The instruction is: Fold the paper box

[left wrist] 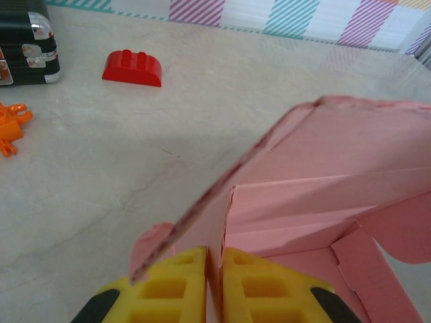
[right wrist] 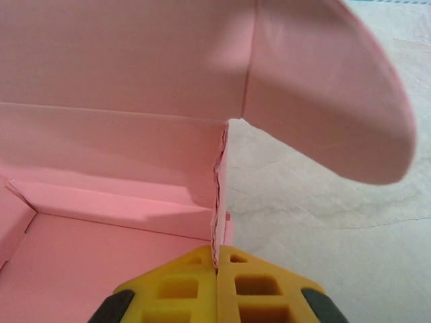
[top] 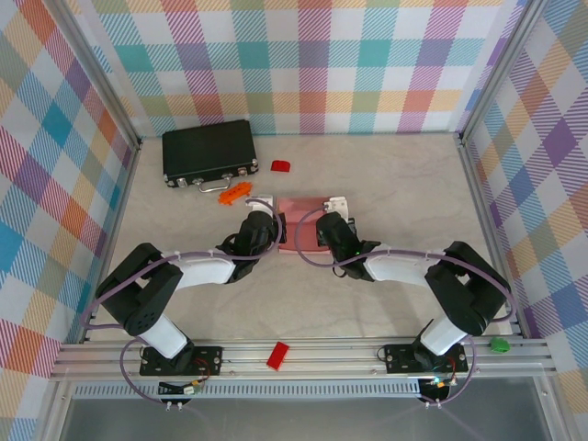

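Marbled table [top: 395, 184] holds the paper box [top: 301, 219]. Left gripper [left wrist: 214, 279] pinches its nine o'clock wall, right gripper [right wrist: 217, 279] its three o'clock wall.

Black case [top: 209, 152]: far left of the table, lying flat, closed, metal latches along its near edge.
Red brick [top: 280, 166]: small, studded, just right of the case.
Orange piece [top: 233, 192]: small plastic part near the case's near right corner.
Second red brick [top: 277, 355]: on the near metal rail [top: 110, 360], about mid-width.
Green object [top: 499, 345]: small, at the rail's right end.
Table [top: 404, 175]: pale, marbled.
Walls [top: 312, 64]: multicolour plaid.
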You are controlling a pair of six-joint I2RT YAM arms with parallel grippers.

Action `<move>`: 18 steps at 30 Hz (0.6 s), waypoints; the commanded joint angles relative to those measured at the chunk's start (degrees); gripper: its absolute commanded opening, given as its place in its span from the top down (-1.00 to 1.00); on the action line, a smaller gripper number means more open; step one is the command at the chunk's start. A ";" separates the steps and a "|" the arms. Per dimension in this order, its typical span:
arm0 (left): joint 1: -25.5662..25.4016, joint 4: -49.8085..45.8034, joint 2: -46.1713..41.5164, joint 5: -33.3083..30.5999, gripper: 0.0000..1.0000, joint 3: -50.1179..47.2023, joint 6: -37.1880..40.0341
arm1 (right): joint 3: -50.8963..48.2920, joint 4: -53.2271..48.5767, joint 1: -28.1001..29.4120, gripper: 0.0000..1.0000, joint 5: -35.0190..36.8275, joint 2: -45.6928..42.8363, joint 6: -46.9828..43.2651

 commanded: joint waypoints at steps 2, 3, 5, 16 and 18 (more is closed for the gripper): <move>-1.42 1.35 -1.04 2.24 0.74 -1.39 -0.96 | -0.87 2.34 1.26 0.85 -0.23 0.62 -0.37; -1.55 1.44 -1.12 2.30 0.74 -1.54 -1.06 | -1.00 2.32 1.36 0.86 -0.12 0.64 -0.29; -1.52 1.40 -1.26 1.75 0.74 -1.97 -1.25 | -1.22 2.34 1.48 0.85 -0.12 0.51 -0.13; -1.73 0.94 -1.91 0.65 0.82 -3.93 -1.73 | -2.44 1.68 2.41 0.84 0.27 0.11 0.98; -1.84 1.10 -2.00 0.46 0.82 -4.37 -1.86 | -2.47 1.42 2.58 0.84 0.48 0.26 1.19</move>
